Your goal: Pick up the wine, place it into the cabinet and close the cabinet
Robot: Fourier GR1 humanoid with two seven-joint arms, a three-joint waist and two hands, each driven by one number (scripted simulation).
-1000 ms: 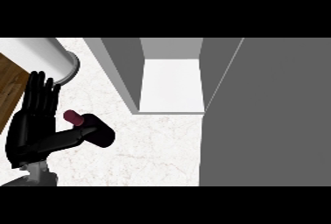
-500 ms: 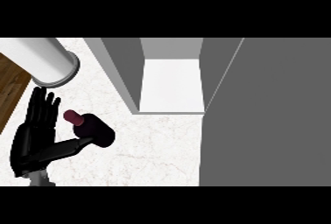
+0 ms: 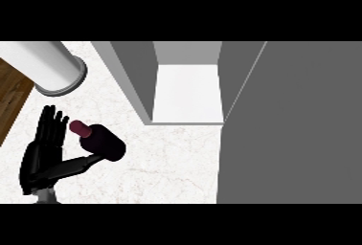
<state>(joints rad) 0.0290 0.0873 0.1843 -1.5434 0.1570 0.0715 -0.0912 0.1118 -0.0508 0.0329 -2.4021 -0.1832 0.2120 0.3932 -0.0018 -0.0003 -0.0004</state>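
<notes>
The left hand (image 3: 44, 155) sits nearest, left of the open cabinet (image 3: 185, 91); its fingers stand straight while the thumb reaches out by the dark wine bottle (image 3: 99, 139). The wine stands on the marble counter (image 3: 170, 167), left of the cabinet's opening.

No legible text, label, brand, number or sign is found on any surface in the head view. The wine bottle (image 3: 99, 140) shows a plain dark body and reddish cap; no label is readable on it.
</notes>
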